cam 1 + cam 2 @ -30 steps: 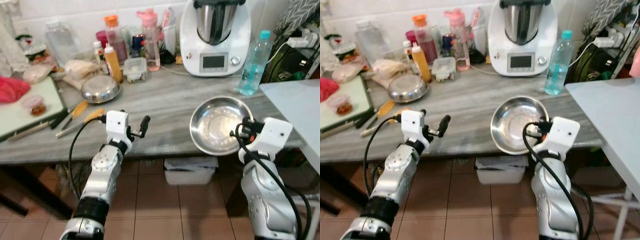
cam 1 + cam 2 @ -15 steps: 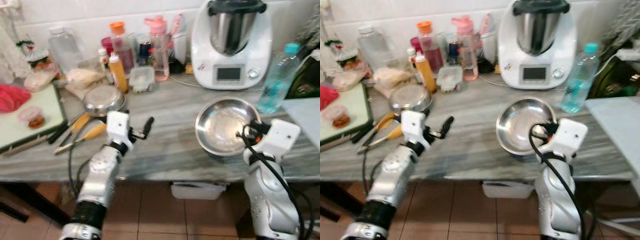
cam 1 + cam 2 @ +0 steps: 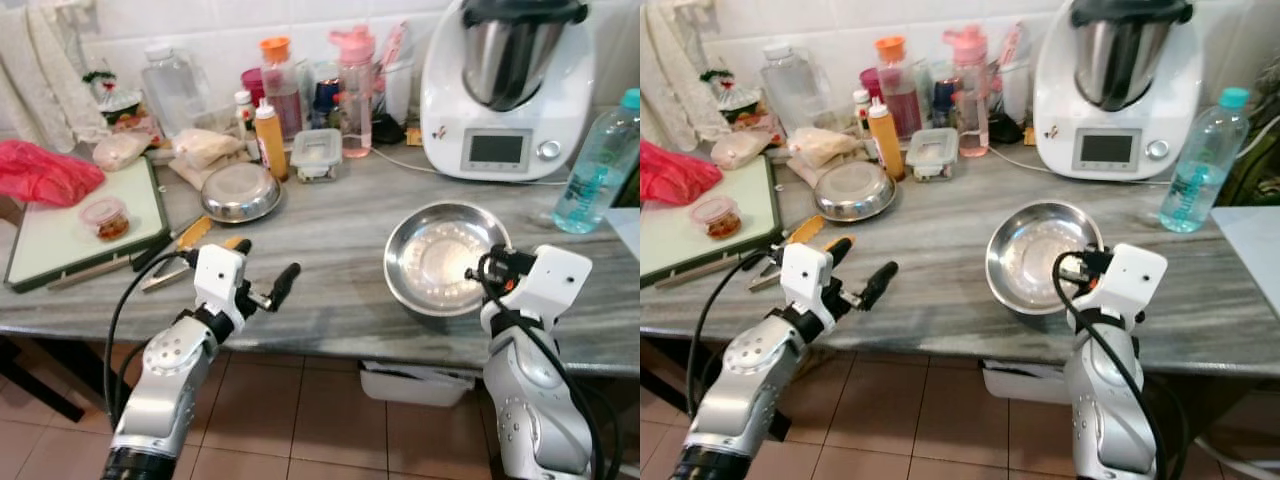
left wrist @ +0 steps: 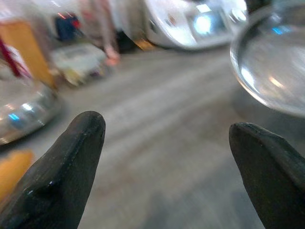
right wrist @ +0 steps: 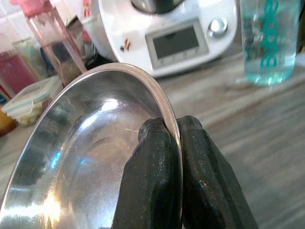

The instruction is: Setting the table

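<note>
Cluttered marble counter (image 3: 330,250): steel bowl (image 3: 445,255), lower right, is pinched at its rim by right gripper (image 5: 171,131); tilted, slippage is risked; left gripper (image 4: 167,162) spread empty

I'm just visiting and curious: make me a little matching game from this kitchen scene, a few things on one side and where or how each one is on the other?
Things:
1. steel bowl
2. upside-down steel bowl
3. water bottle
4. left end effector

States:
A. open, holding nothing
B. stands right of the white kitchen machine
C. rim pinched by the right end effector
D. rests near the yellow squeeze bottle

Pairs: 1-C, 2-D, 3-B, 4-A
</note>
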Robot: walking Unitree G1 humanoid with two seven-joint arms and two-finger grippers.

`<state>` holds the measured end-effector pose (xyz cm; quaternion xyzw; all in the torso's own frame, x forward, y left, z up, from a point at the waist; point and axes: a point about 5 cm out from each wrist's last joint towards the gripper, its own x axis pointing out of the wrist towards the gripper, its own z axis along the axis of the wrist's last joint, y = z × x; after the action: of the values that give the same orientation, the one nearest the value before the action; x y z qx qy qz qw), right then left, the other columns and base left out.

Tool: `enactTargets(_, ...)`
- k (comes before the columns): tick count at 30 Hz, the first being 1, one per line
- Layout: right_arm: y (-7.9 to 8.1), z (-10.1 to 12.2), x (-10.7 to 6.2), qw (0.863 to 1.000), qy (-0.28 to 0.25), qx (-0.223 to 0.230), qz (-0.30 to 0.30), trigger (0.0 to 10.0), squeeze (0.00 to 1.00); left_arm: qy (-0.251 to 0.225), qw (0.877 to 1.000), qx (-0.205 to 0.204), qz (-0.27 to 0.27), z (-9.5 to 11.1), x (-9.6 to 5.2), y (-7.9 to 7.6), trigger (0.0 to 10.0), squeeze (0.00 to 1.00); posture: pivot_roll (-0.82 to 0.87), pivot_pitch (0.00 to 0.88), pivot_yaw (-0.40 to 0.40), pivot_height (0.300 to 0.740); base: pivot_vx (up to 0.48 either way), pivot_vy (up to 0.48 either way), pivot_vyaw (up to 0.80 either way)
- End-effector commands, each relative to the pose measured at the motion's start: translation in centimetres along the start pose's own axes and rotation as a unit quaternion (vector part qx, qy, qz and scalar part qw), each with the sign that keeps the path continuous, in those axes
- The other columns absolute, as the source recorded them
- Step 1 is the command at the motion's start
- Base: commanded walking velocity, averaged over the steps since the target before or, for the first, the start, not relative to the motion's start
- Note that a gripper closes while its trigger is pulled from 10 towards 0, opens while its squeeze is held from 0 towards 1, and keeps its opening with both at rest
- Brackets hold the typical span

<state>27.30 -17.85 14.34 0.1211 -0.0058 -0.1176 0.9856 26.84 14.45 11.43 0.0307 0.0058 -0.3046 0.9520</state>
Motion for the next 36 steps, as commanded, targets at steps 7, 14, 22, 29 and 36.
enactTargets(7,1.9,-1.3,0.3,0.996,0.043,0.064,0.034,10.0,0.00,0.045,0.998,0.013,-0.049,-0.5,-2.3,-0.7,10.0,0.00,-0.11,0.035,0.114,0.740,0.000,0.000,0.00)
enactTargets(14,4.0,-2.0,1.1,0.992,0.064,0.094,0.058,10.0,0.00,0.056,0.996,0.009,-0.068,-0.6,-2.7,-1.2,10.0,0.00,-0.10,0.039,0.118,0.740,0.000,0.000,0.00)
enactTargets(22,6.0,-3.8,1.1,0.981,0.116,0.120,0.101,10.0,0.00,0.068,0.996,0.008,-0.065,-0.9,-3.2,-1.2,10.0,0.00,-0.09,0.039,0.110,0.740,0.000,0.000,0.00)
enactTargets(29,7.2,-4.9,0.6,0.974,0.139,0.128,0.127,10.0,0.00,0.069,0.995,0.006,-0.068,-0.8,-3.2,-1.3,10.0,0.00,-0.09,0.046,0.112,0.740,0.000,0.000,0.00)
enactTargets(36,8.3,-6.2,0.3,0.968,0.160,0.133,0.143,10.0,0.00,0.069,0.995,0.007,-0.070,-0.7,-3.2,-1.3,10.0,0.00,-0.09,0.049,0.118,0.740,0.000,0.000,0.00)
